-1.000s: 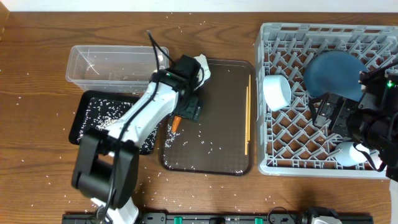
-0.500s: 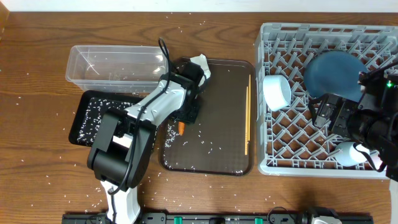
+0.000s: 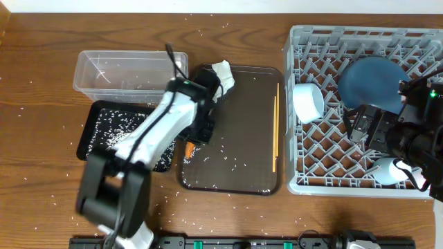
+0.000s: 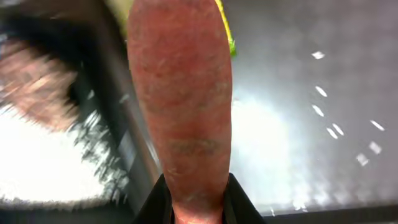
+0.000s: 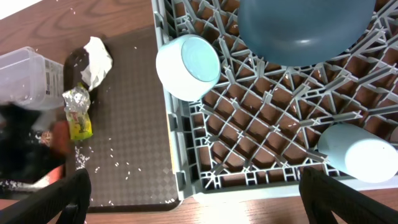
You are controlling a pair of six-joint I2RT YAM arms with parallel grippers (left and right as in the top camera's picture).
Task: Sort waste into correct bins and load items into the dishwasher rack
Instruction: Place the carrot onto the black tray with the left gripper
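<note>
Sorting in progress: the left gripper (image 3: pixel 199 130) is clamping the orange carrot (image 4: pixel 180 112), which is jutting straight out from between its jaws over the left edge of the brown serving tray (image 3: pixel 242 176); the green-yellow wrapper (image 5: pixel 78 118) is showing just behind the carrot's far end, and the crumpled tissue (image 3: pixel 223 72) is lying farther out, near the tray's corner. The black tray (image 3: pixel 93 149), already carrying a spread of rice grains (image 3: pixel 114 124), is sitting just to one side of those jaws; the clear tub (image 3: pixel 128 69) next to it is looking empty.

The right gripper (image 3: pixel 365 126) is hanging over the dishwasher rack (image 3: pixel 297 183) with its jaws spread wide and nothing between them; ahead of them the white bowl (image 5: pixel 186 65), the dark-blue bowl (image 5: pixel 305 25) and the light-blue cup (image 5: pixel 360 152) are sitting among the pegs.

The job is looking roughly half done. Three dishes are racked; the chopsticks (image 3: pixel 275 128) are lying on the serving tray, well apart from both sets of jaws; no pink cup is showing. The carrot is in hand but not binned; the wrapper and tissue are waiting, and loose grains are dotting the tray and table.
</note>
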